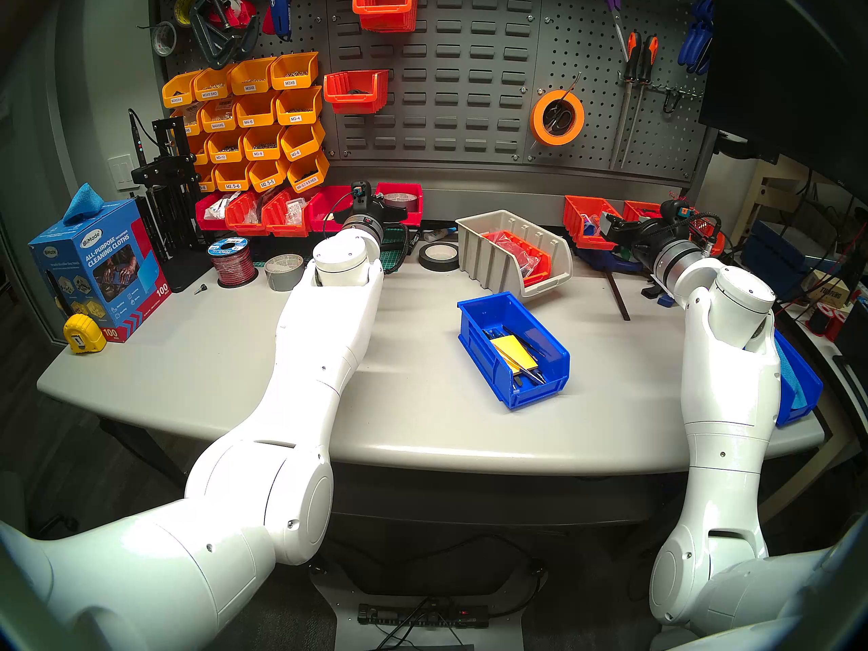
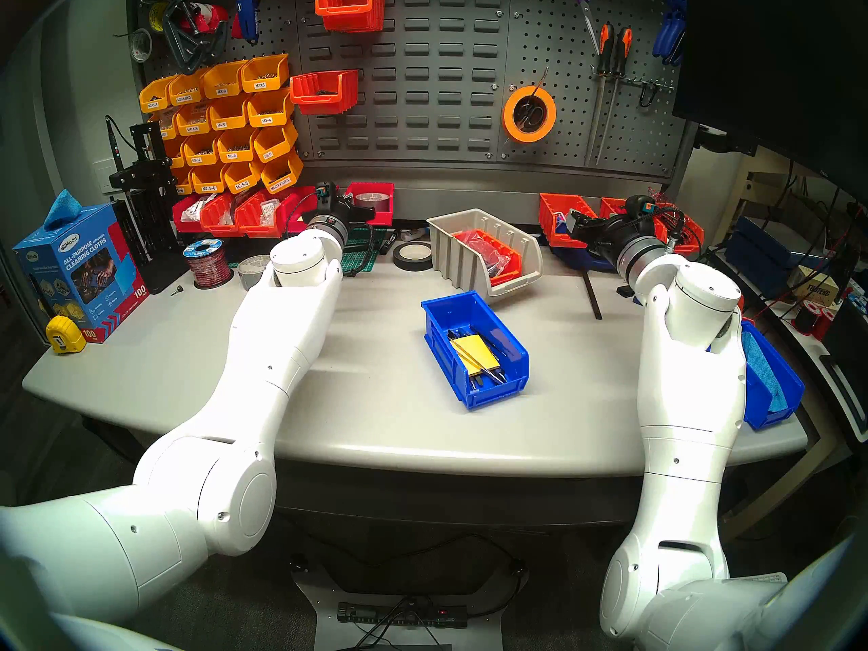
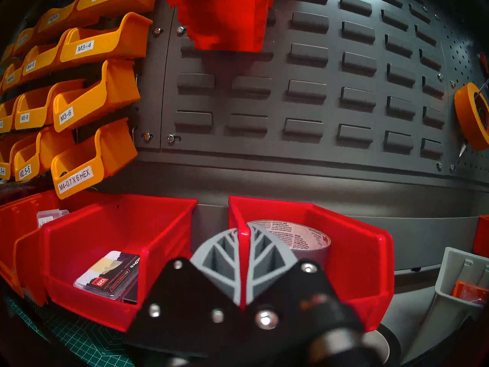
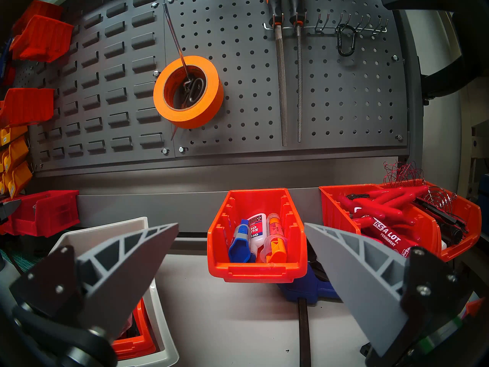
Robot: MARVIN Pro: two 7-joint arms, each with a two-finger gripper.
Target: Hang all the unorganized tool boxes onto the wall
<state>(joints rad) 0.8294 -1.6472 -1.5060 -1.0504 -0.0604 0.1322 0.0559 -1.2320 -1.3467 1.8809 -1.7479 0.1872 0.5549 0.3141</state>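
Left tool [image 3: 244, 231] fills the foreground of its wrist view, clenched on the left side wall of a red bin [image 3: 357, 265]; a strip of that wall shows between the two grey fingers [image 3: 267, 252]; the tool points level at the wall [image 3: 304, 160].

That red bin sits at the wall's plain base strip, open front facing away from the wall, long axis running from the wall out toward the robot; a second red bin [image 3: 105, 226] hangs just beside it along the same strip; whether the held bin's back lip has caught on the wall cannot be told, so I judge the hanging unfinished and the coming move a matter of seating that back edge against the wall.

It is glossy red plastic with a low front lip; a grey tape roll [image 3: 291, 234] lies inside.

Right tool [image 4: 241, 224] is released, jaws wide and empty, also facing the wall.

Three bins wait on the table [image 1: 235, 354]: a beige ribbed one [image 1: 493, 255] near the wall, set askew, a blue one [image 1: 479, 335] with a yellow pad [image 1: 514, 351] farther from the wall, and another blue one with a blue cloth at the right edge; the right arm looks nearer to all.
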